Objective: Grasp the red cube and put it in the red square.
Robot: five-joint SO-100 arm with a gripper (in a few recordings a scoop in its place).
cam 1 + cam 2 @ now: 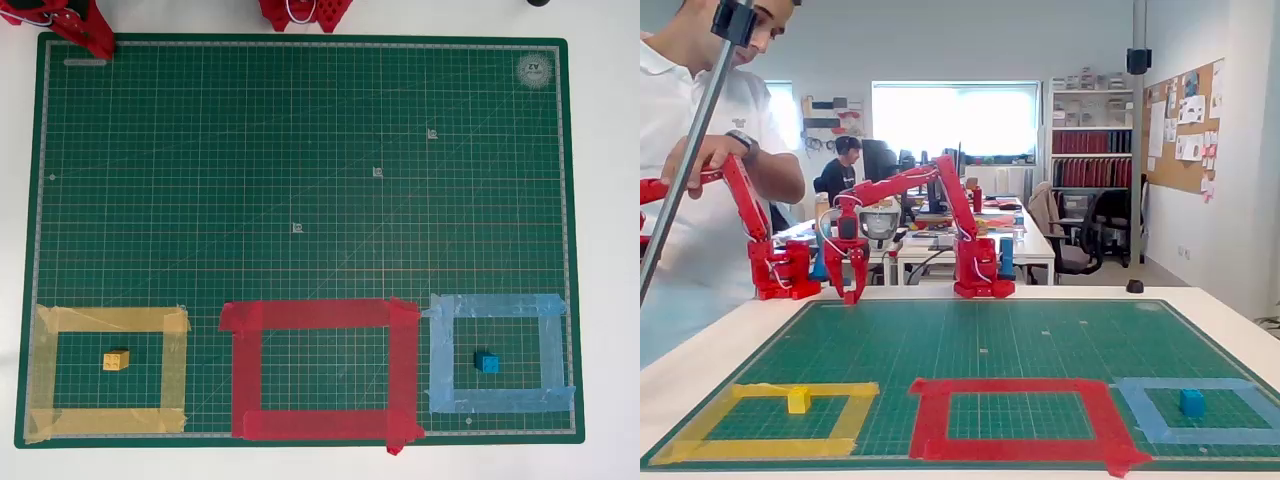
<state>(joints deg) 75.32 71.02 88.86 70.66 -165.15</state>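
The red square [310, 315] is a frame of wide red tape at the near middle of the green mat, with bare mat inside it; the fixed view shows the red square [1012, 385] too. I cannot make out the red cube anywhere. My red gripper [98, 42] hangs over the mat's far left corner, fingers pointing down just above the mat edge. In the fixed view the gripper [852, 292] is small and red on red, so its jaws and anything between them are unclear.
A yellow cube [116, 360] sits inside the yellow tape frame [110, 320] at near left. A blue cube [487, 363] sits inside the light blue tape frame [495, 305] at near right. My arm's base [980, 275] stands behind the mat's far edge. A person stands at far left.
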